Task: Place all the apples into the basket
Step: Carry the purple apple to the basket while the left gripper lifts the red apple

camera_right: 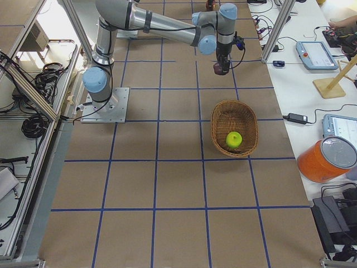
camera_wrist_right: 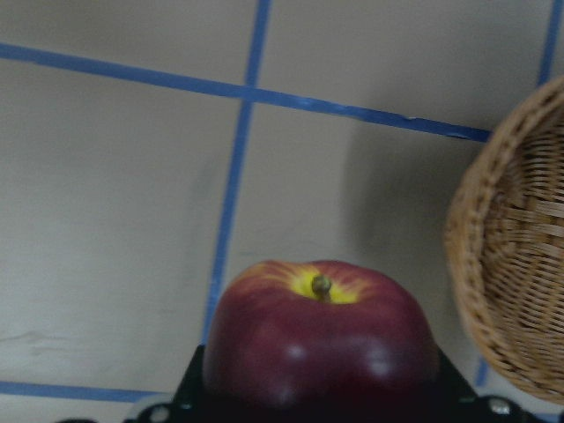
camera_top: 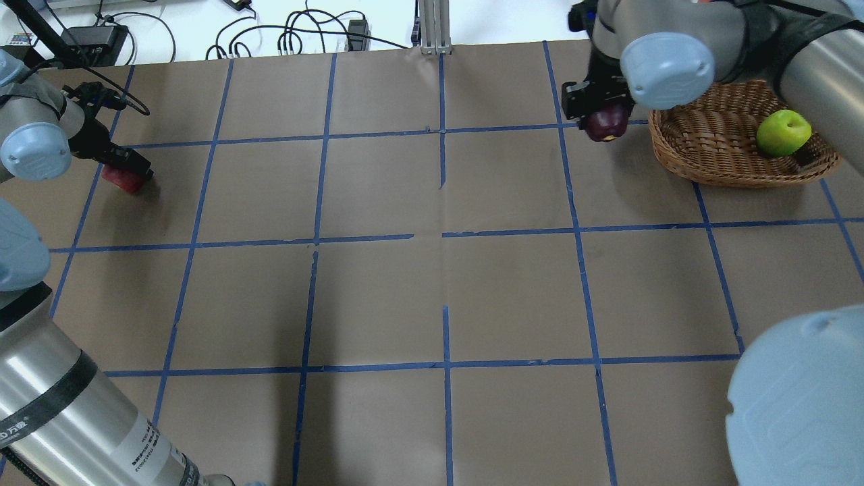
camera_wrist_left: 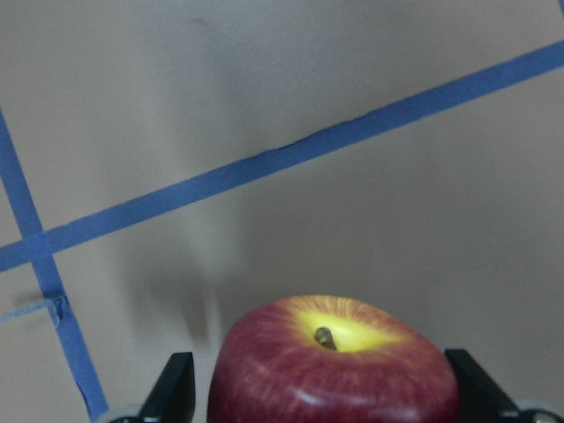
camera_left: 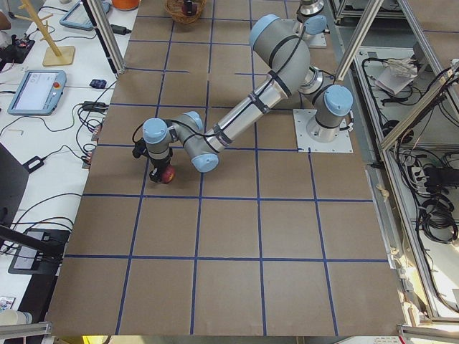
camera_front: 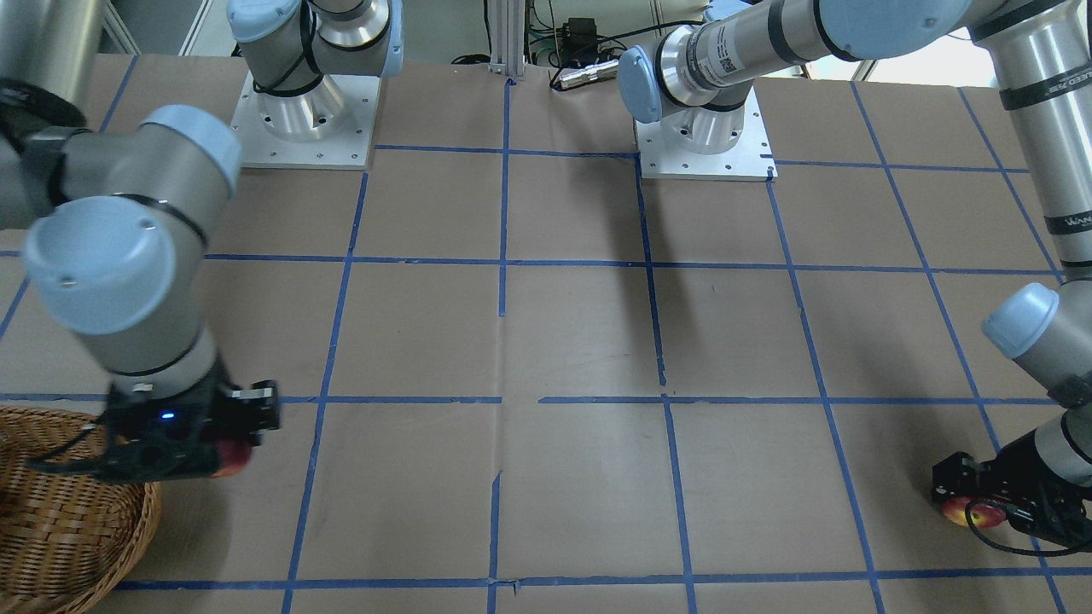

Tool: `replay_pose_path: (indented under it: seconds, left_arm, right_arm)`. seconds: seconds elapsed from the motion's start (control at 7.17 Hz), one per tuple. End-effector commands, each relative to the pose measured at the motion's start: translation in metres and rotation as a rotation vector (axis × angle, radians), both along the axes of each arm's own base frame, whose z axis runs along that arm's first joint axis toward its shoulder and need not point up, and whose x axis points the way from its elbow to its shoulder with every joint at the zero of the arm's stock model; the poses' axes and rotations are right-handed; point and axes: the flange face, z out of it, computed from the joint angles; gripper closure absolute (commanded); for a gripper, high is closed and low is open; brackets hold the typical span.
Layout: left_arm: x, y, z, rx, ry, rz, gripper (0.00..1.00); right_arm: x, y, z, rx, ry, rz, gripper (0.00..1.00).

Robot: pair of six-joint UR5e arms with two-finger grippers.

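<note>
You were in a robotics lab. The surface (camera_top: 378,297) was covered in brown paper and marked off in squares with blue tape (camera_top: 506,233). Robot arms (camera_right: 162,25) were bolted to it on metal base plates (camera_front: 350,141). Aluminium frame posts (camera_right: 277,29) stood along the edges. Teach pendants (camera_left: 36,92) lay on the white side bench (camera_left: 79,75), and loose cables (camera_top: 297,37) and a power brick (camera_top: 91,35) sat behind.

- The basket (camera_top: 702,145) sits on the table (camera_top: 432,283).
- The first apple (camera_top: 783,133) lies inside the basket.
- The second apple (camera_top: 605,125), in the right gripper (camera_top: 603,116), is just outside the basket's rim, toward the left arm.
- The third apple (camera_top: 123,181), between the fingers of the left gripper (camera_top: 129,173), is far across the table from the basket.
</note>
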Motion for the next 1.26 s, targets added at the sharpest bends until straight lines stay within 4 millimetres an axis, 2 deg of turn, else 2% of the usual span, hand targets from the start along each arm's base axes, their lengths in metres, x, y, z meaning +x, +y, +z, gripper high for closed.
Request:
replay_pose_path:
  seconds: [0.0,0.14,0.28,0.42,0.56,0.7,0.98,1.12]
  left_arm:
    - [-0.036,0.005,0.025,0.093,0.049,0.055,0.67]
    - [-0.080,0.010,0.045,0.157,0.077,0.122,0.67]
    - [-0.125,0.015,0.061,0.190,0.082,0.213,0.67]
    - [-0.180,0.026,0.072,0.212,0.083,0.286,0.67]
    - [-0.239,0.039,0.079,0.222,0.077,0.351,0.67]
    - [-0.309,0.058,0.084,0.240,0.091,0.414,0.67]
    - [-0.462,0.105,0.086,0.237,0.107,0.577,0.67]
    - [-0.535,0.122,0.082,0.150,0.114,0.566,0.62]
  right_arm:
    - [-0.148,-0.004,-0.005,0.030,0.023,-0.054,1.00]
    - [-0.182,-0.008,-0.022,0.032,0.029,-0.064,1.00]
    - [-0.216,-0.024,-0.053,-0.020,0.059,-0.062,1.00]
    - [-0.235,-0.027,-0.074,-0.022,0.049,-0.071,0.85]
    - [-0.236,-0.027,-0.081,-0.014,0.036,-0.082,0.38]
    - [-0.231,-0.030,-0.084,-0.037,-0.017,-0.100,0.00]
    - [-0.226,-0.033,-0.081,-0.067,-0.072,-0.152,0.00]
    - [-0.227,-0.037,-0.072,-0.076,-0.066,-0.152,0.00]
